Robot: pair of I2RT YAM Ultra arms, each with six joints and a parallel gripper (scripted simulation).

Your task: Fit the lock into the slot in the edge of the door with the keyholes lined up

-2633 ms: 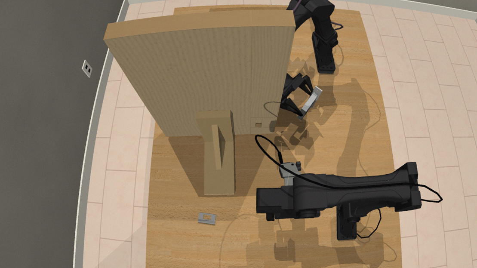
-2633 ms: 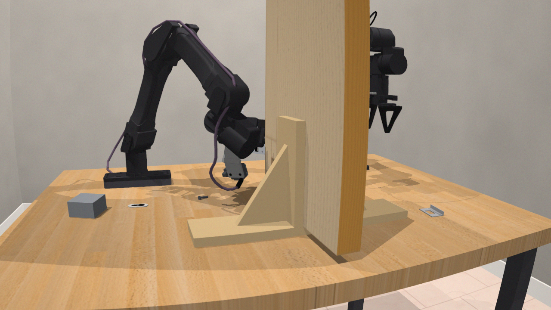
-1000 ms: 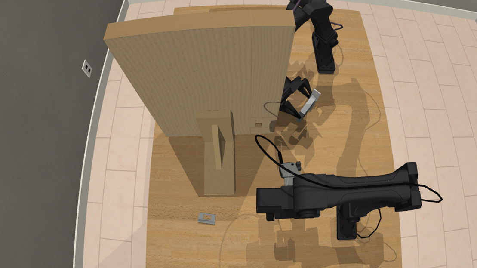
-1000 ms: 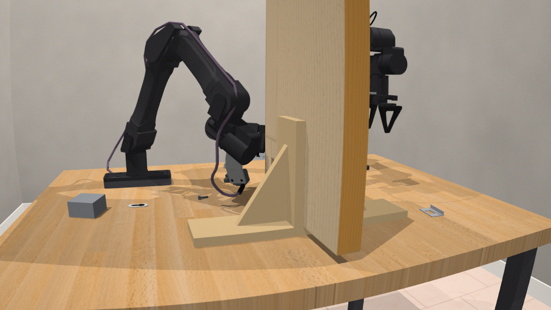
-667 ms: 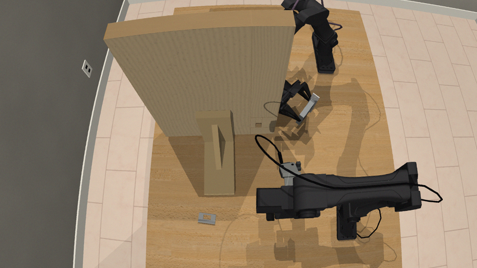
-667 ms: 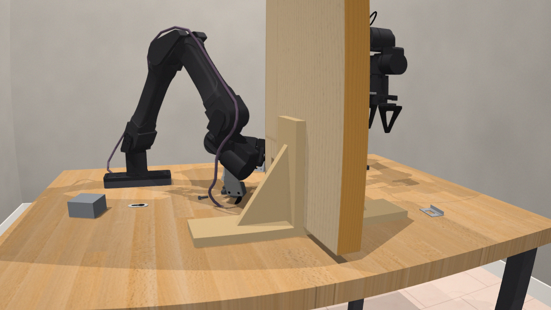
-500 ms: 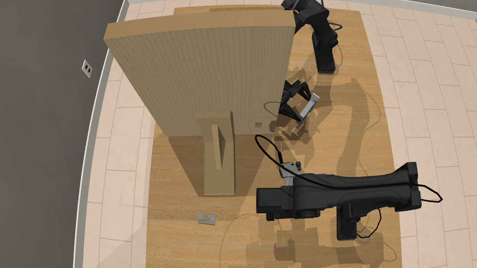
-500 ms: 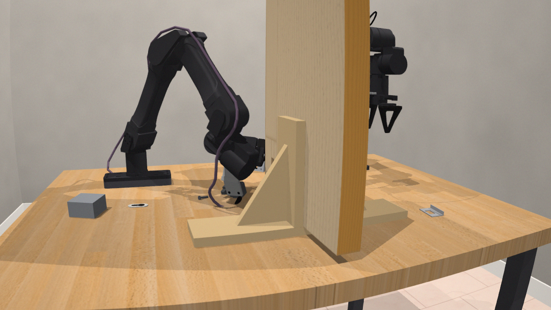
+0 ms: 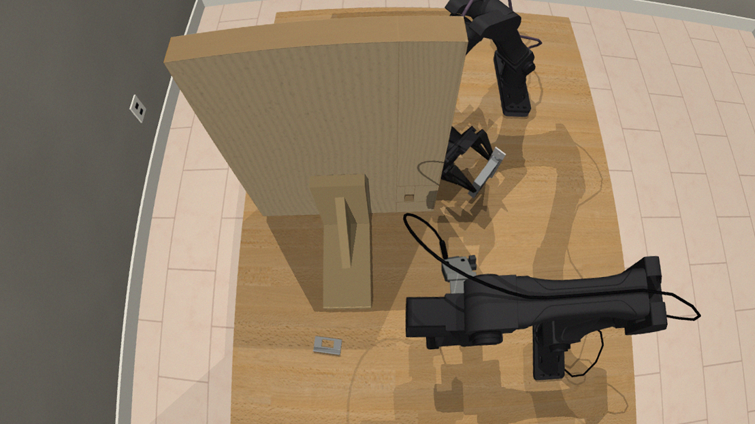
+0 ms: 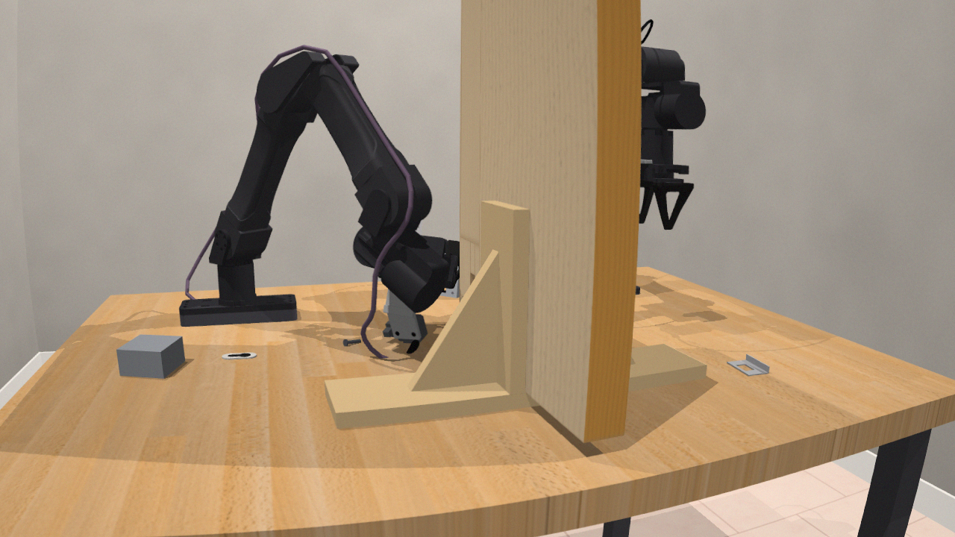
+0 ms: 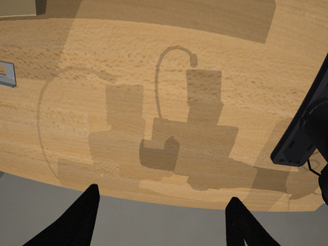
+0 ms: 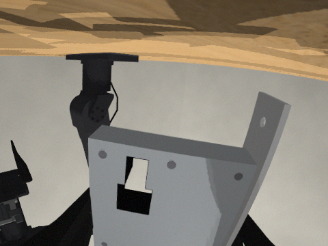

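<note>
The wooden door (image 9: 298, 113) (image 10: 534, 133) stands upright in its supports. A small square opening (image 9: 408, 197) shows low in its face near the free edge; the slot in that edge is hidden. My right gripper (image 9: 482, 171) is shut on the grey lock (image 9: 488, 168) (image 12: 191, 191), beyond the door's free edge and apart from it. The lock is angled to the door in the top view. Its keyhole cutout (image 12: 137, 184) and its plate (image 12: 264, 133), which has a screw hole, show in the right wrist view. My left gripper (image 11: 165, 198) (image 10: 655, 224) is open and empty, above the table on the other side of the door.
A door support (image 9: 348, 292) (image 10: 374, 403) juts out on each side. A slotted metal plate (image 9: 326, 347) (image 10: 757, 365) (image 11: 10, 73) lies on the left arm's side. A grey block (image 10: 150, 356), an oval plate (image 10: 230, 356) and a bolt (image 10: 351, 341) lie on the right arm's side.
</note>
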